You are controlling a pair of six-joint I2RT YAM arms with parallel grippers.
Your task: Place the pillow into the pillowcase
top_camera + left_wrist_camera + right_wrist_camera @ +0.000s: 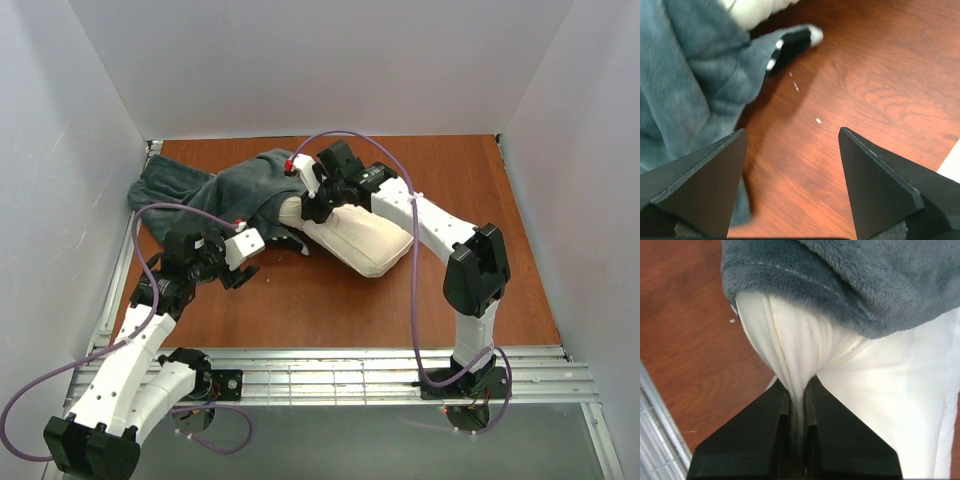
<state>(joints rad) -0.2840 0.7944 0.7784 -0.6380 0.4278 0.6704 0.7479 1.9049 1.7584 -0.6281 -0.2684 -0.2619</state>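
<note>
Right gripper (799, 385) is clenched tight on a pinched fold of the pillow (880, 390), its two black fingers (760, 430) pressed together with cream fabric bunched between them. That grip sits at the pillow's end where it meets the pillowcase (865, 280), whose grey-teal hem drapes over that end.

One pillow and one pillowcase are in view, with two grippers.

From the top view, the pillow (365, 245) lies on the table (330, 310) near the middle. Its long axis runs diagonally, with the far-left end tucked under the pillowcase's edge and the free end pointing near-right. Most of its length is uncovered.

The pillowcase (215, 190) spreads from the pillow's covered end toward the far-left corner of the table, grey-teal face up and rumpled. A small black-and-white striped corner (795, 40) shows at its near edge.

Left gripper (792, 132) holds nothing and its jaws stand well apart. It hangs over bare wood just beside the pillowcase's near edge, with one finger (705, 185) close to the plush. Whether it touches the plush I cannot tell.
</note>
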